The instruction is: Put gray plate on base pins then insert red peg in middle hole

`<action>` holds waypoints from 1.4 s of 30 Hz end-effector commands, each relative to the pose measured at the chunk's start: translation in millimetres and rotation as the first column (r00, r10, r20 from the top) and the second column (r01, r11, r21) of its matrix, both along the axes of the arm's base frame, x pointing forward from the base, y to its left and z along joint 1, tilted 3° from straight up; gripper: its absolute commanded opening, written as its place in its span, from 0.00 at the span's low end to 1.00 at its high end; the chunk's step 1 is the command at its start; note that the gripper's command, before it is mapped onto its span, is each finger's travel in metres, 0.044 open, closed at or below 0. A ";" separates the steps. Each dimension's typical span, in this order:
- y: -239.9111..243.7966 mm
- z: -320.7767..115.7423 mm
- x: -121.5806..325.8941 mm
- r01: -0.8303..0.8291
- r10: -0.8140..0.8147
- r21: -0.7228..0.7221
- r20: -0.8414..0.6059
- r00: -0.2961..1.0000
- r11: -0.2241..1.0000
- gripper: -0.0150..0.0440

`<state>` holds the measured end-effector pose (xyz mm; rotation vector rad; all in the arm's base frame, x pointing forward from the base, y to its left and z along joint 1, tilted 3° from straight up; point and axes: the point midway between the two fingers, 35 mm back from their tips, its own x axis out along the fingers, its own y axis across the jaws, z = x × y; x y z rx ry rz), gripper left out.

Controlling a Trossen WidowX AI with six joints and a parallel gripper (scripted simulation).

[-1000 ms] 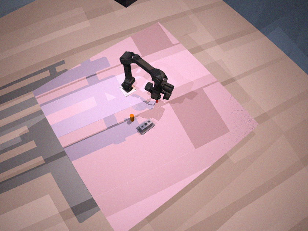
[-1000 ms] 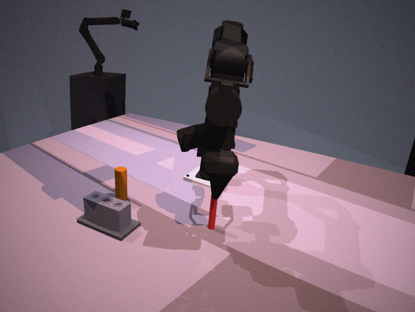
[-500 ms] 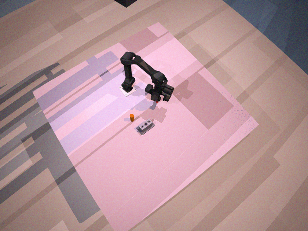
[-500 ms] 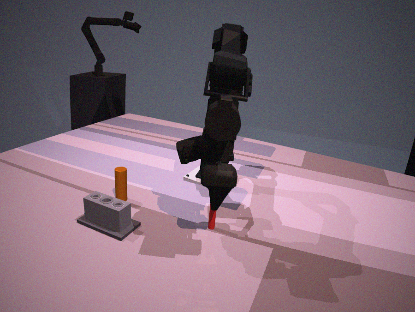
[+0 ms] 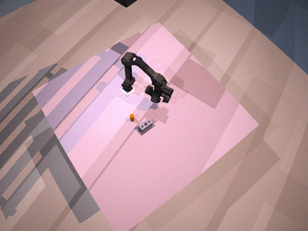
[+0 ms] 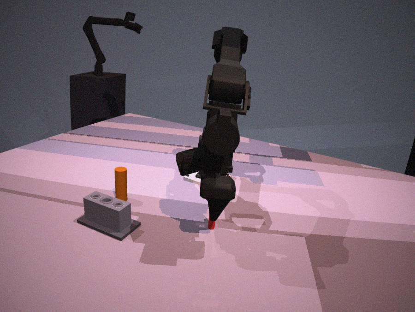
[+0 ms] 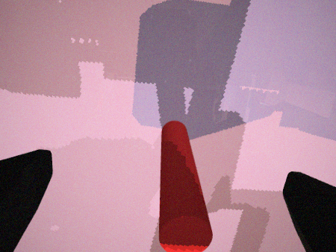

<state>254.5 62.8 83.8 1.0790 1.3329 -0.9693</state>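
The gray plate [image 5: 147,127] [image 6: 107,214], a thick block with three holes in its top, lies flat on the dark base [image 6: 134,224]. Its middle hole looks empty; the pins cannot be told clearly. The red peg [image 6: 211,224] [image 7: 181,186] stands upright on the table, away from the plate. My gripper [image 5: 161,100] [image 6: 213,215] [image 7: 172,174] points down over the peg and is open, its fingers on either side of the peg with a gap at each side. In the exterior view the near finger hides the peg's upper part; in the top view the peg is hidden.
An orange cylinder [image 5: 131,117] [image 6: 121,183] stands upright close beside the plate and base, on the side toward the arm's white mounting plate [image 5: 126,94]. A second dark arm [image 6: 106,21] on a black pedestal [image 6: 97,100] is far in the background.
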 end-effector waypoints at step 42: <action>-0.7 37.4 2.0 0.002 -0.002 0.002 -0.008 1.000 1.000 0.25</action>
